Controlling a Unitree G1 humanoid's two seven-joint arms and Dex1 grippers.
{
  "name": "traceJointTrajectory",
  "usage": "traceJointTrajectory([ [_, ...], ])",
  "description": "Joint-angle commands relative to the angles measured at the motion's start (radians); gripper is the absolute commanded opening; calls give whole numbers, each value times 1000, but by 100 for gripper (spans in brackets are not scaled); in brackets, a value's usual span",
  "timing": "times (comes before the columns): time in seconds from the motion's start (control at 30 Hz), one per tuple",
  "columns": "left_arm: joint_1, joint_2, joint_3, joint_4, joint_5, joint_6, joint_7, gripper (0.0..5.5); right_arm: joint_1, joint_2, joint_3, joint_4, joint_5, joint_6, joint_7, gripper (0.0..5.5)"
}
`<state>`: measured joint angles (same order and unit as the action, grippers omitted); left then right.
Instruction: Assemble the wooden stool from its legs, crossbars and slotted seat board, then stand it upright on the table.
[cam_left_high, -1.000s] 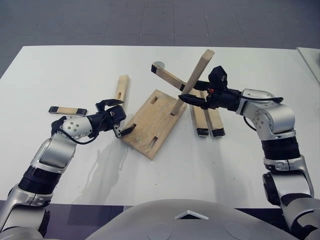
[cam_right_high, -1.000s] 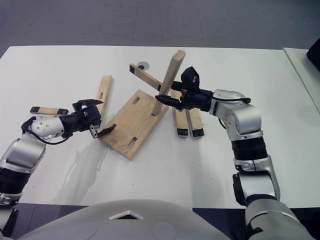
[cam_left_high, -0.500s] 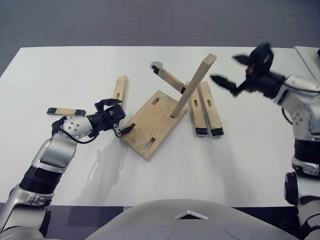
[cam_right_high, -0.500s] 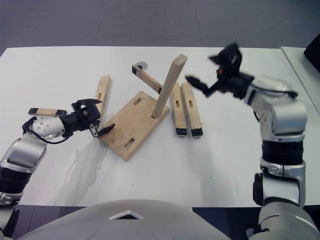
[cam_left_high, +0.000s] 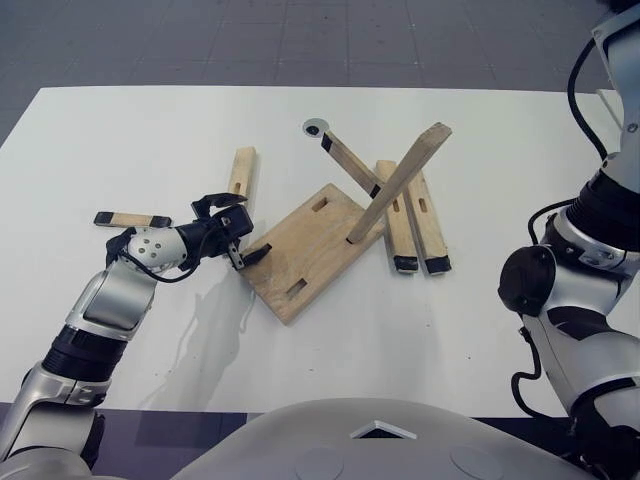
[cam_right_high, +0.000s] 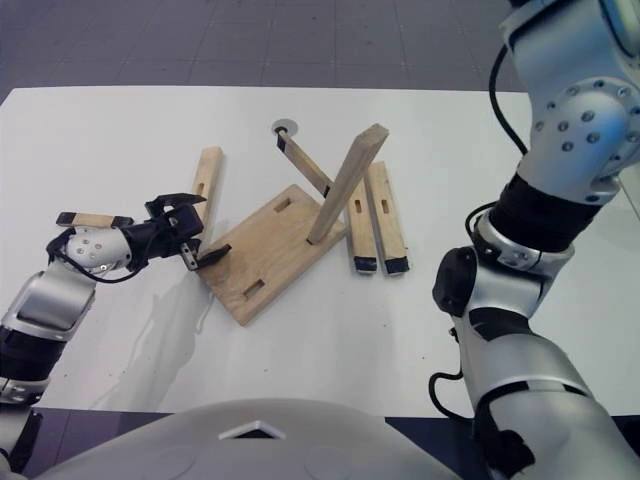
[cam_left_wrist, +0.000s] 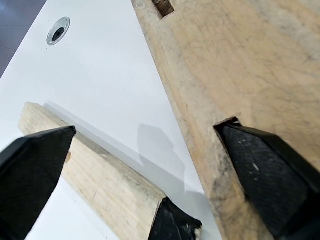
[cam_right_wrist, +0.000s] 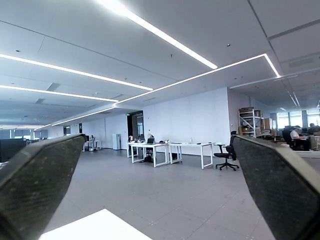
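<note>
The slotted seat board lies flat mid-table. One leg stands slanted in a slot of the board, leaning to the right, and nothing holds it. A short, black-tipped crossbar lies behind it. My left gripper is open at the board's left corner, one finger at the slot there, the other beside a slotted leg. My right gripper is open, lifted high, facing the room's ceiling.
Two more black-tipped pieces lie side by side right of the board. A short crossbar and a slotted leg lie at the left. A round grommet hole sits at the back of the table.
My right gripper let go of the slanted leg, opened, and rose up and away. The leg now leans further right. The left gripper has stayed at the board's corner.
</note>
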<state>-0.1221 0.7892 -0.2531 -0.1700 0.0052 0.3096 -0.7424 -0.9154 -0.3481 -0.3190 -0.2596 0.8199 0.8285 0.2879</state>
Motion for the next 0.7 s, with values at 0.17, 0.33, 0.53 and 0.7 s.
traceJointTrajectory([
  [0.17,69,-6,-44,40,52,58,-2,540,484,-33,340,-77,-88,115,64,538],
  [0.33,53,-7,-45,52,52,55,-12,540,366,-1,231,-33,-71,44,26,538],
  [0.53,43,-33,-36,78,72,85,32,540,169,44,-6,-150,128,-2,-156,538],
  [0.7,14,-146,-22,108,96,239,178,540,262,0,-84,-235,140,-4,-274,538],
])
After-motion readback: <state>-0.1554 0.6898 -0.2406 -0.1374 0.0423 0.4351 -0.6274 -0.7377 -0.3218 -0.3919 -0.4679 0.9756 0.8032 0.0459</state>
